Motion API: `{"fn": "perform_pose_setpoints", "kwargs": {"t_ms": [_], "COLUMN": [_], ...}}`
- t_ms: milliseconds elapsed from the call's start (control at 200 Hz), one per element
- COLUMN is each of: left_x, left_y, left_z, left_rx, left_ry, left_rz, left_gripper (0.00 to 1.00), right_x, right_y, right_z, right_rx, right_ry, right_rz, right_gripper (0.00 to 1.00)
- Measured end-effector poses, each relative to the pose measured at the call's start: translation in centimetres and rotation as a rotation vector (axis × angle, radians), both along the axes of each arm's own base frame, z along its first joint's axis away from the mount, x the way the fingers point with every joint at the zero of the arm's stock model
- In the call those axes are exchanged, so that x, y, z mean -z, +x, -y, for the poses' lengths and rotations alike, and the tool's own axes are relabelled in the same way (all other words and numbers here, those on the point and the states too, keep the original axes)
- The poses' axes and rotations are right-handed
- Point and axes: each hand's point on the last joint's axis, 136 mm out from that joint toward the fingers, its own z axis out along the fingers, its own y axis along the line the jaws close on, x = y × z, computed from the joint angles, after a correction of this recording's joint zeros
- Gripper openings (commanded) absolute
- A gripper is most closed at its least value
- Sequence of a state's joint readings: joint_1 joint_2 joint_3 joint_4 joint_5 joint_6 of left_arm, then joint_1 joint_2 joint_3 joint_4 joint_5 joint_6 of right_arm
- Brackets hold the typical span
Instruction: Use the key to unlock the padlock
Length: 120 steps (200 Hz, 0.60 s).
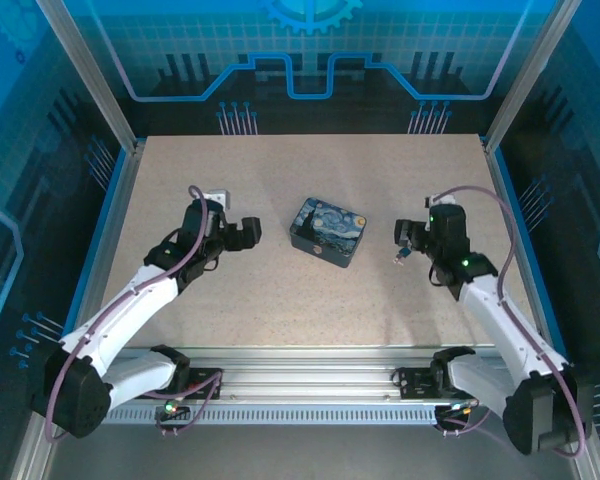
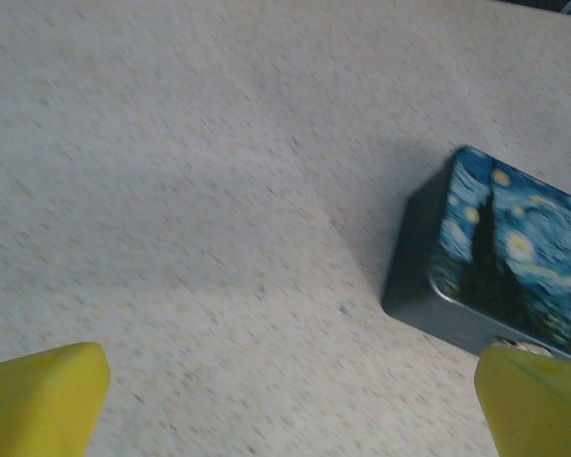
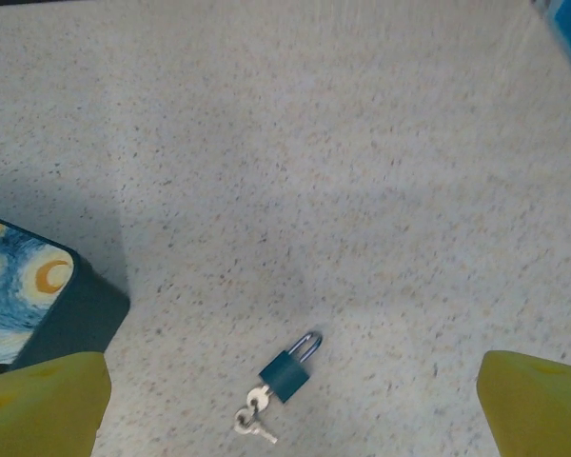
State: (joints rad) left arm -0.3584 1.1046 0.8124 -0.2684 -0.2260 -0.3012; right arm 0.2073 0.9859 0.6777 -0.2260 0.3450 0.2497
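A small dark-teal padlock (image 3: 287,372) with a silver shackle lies flat on the speckled table. A silver key (image 3: 258,400) sits at its bottom end, seemingly in the keyhole, with a second key (image 3: 257,430) on the same ring. My right gripper (image 3: 293,411) hovers above them, open, its yellow fingertips (image 3: 48,405) wide on either side and touching nothing. From above, the padlock (image 1: 401,255) lies just below the right gripper (image 1: 408,238). My left gripper (image 1: 250,232) is open too, over bare table (image 2: 290,405).
A rectangular tin (image 1: 327,231) printed with a starry night painting sits mid-table between the two grippers. Its corner (image 2: 504,257) is to the right of the left fingers, and another corner (image 3: 33,295) lies left of the padlock. Blue walls enclose the table.
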Motion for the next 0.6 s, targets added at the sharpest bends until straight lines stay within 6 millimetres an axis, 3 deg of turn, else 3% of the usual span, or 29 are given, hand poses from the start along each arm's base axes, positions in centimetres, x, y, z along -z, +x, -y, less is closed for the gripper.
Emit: {"fn": "perform_pose_setpoints", "kwargs": {"t_ms": [220,410,530,600], "left_x": [1.9,6.8,11.2,12.1], "left_y": [2.4,4.6,3.8,3.6], "left_z": [-5.2,-9.1,-11.0,-11.1], "left_rx": [-0.096,-0.17,-0.199,-0.192], "left_ry": [0.152,0.237,0.254,0.246], "left_rz": [0.073,0.043,0.009,0.036], "left_gripper": [0.99,0.99,0.99,0.99], "right_x": [2.7,3.9,5.6,6.6], "right_y": [0.8,2.9,3.3,3.6], "right_z": [0.9,1.2,1.5,1.5], "right_rx": [0.002,0.019,0.014,-0.001], "right_ry": [-0.156,-0.222,-0.248,-0.247], "right_rz": [0.068,0.102,0.103,0.114], "right_gripper": [1.0,1.0,1.0,1.0]}}
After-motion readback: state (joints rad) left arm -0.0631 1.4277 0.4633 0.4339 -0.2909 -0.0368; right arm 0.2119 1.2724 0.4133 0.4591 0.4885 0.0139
